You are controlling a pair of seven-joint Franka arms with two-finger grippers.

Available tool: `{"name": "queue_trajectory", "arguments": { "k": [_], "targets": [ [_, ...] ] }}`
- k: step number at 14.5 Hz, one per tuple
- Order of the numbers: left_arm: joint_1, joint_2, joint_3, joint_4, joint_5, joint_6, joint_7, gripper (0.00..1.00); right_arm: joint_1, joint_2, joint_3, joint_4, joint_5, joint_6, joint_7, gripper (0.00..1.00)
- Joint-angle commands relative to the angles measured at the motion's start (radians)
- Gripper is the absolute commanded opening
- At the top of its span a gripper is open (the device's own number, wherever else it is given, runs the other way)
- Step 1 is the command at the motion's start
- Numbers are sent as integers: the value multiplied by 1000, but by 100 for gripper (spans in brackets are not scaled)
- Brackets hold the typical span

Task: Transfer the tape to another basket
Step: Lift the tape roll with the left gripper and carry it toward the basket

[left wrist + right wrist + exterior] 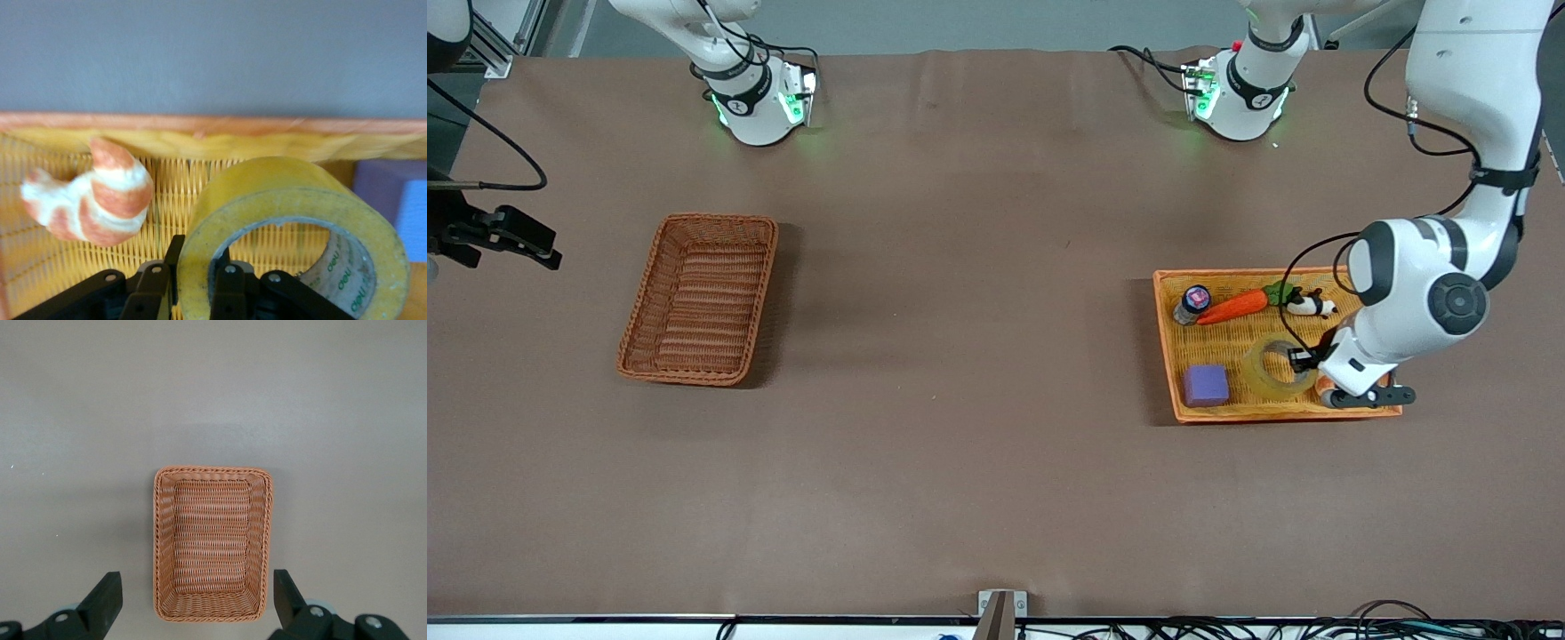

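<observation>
The tape [293, 233], a stiff, light ring with a slick outer face, is best taken across its wall, one finger inside the core and one outside. It is being lifted out of the orange-yellow tray [1167, 347] at the left arm's end of the worktop, from beside a purple block [1206, 386]. The left hand [193, 283] is closed on that wall. The right hand [197, 600] hangs wide open and empty over the reddish-brown basket [213, 543], waiting.

Even overhead light, soft shadows, slight wrist-cam blur
</observation>
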Motion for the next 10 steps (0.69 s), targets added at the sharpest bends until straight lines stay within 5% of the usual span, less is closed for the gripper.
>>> {"name": "queue_trajectory", "arguments": {
  "k": [1, 5, 10],
  "targets": [
    [-9, -14, -37, 158, 17, -131, -20, 0, -14, 4, 6, 10, 19, -8, -8, 100],
    [-27, 12, -131, 296, 16, -151, -50, 0, -14, 4, 6, 10, 19, -8, -8, 100],
    [-94, 69, -260, 382, 60, -157, -327, 0, -15, 4, 6, 10, 19, -9, -8, 100]
  ]
}}
